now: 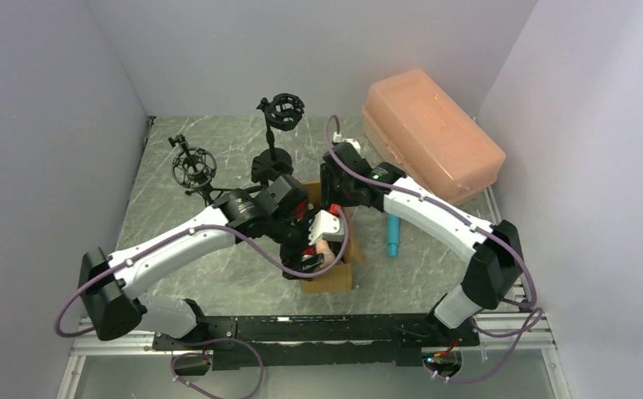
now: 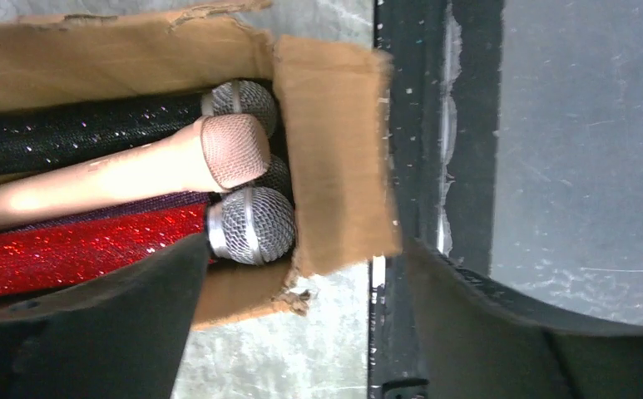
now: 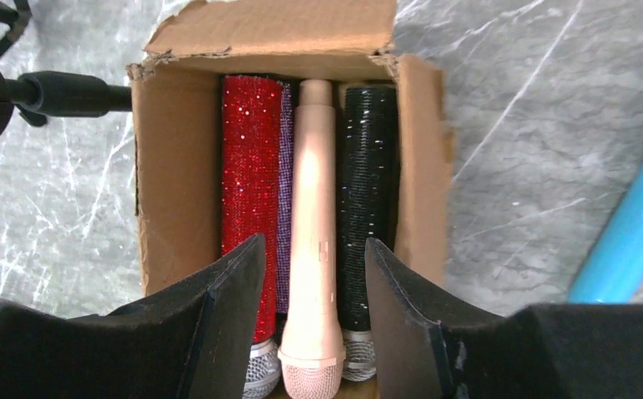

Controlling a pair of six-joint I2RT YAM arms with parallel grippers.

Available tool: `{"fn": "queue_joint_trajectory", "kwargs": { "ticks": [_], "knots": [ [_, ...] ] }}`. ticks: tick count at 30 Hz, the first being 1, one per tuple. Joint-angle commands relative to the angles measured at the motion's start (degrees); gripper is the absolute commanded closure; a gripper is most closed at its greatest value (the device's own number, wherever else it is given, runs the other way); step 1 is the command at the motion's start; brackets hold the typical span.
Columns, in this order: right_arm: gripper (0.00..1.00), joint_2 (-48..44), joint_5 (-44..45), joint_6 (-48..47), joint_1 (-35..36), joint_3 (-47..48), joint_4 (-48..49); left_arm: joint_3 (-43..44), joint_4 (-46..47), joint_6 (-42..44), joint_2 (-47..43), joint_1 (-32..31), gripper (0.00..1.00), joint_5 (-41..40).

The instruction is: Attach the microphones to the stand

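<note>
left claw (image 2: pixel 305 249) gapes empty over the box (image 2: pixel 334 150), right claw (image 3: pixel 316 245) hangs open astride the peach mic (image 3: pixel 314 208) inside

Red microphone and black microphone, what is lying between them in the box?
The peach microphone lies between them, with a purple microphone tucked beside it; the right wrist view shows it.

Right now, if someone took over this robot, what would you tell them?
Left gripper: open, over the cardboard box's near end, holding nothing.
Right gripper: open, straddling the peach microphone, not gripping it.
The red microphone, purple microphone and black microphone lie in the box too; the light blue microphone lies on the table beside it.
Done: nothing; both stands empty.
Left: mount all five.
</note>
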Motion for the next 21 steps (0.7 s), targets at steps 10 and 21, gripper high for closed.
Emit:
{"fn": "queue_joint_trajectory", "kwargs": {
  "ticks": [10, 21],
  "knots": [
    [0.50, 8.5, -3.4, 4.8, 7.2, 5.5, 0.8, 5.5, -10.6, 6.1, -12.3, 16.1, 0.01, 13.8],
    [0.42, 16.5, -1.3, 5.1, 9.3, 0.4, 12.4, 5.8, -14.5, 7.0, -19.8, 22.4, 0.01, 6.5]
  ]
}}
